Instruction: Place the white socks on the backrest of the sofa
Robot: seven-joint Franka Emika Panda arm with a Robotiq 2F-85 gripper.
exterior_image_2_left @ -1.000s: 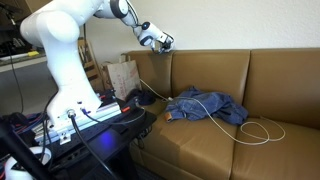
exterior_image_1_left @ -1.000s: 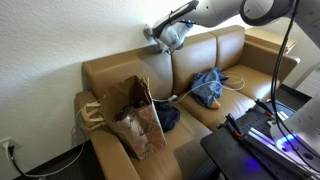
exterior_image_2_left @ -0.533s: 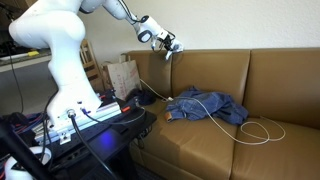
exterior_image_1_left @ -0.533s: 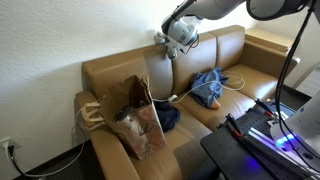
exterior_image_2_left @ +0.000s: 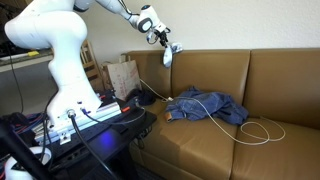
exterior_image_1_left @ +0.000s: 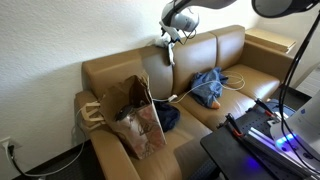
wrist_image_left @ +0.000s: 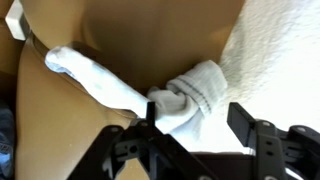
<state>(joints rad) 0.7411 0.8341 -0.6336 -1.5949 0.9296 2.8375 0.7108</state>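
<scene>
Socks: white socks [wrist_image_left: 110, 85], light, soft and limp; they likely drape easily.
Hold: the bunched cuff is best.
Pincer: pincer [wrist_image_left: 194, 116] open around the cuff, over the backrest [exterior_image_2_left: 228, 68].

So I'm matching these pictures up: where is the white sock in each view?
In an exterior view: the white sock hangs upper centre, before the sofa backrest.
In an exterior view: white sock upper centre-left, dangling by the sofa backrest top edge.
Wrist view: white sock centre, at the open gripper.
Shared landmark: the brown sofa backrest.
</scene>
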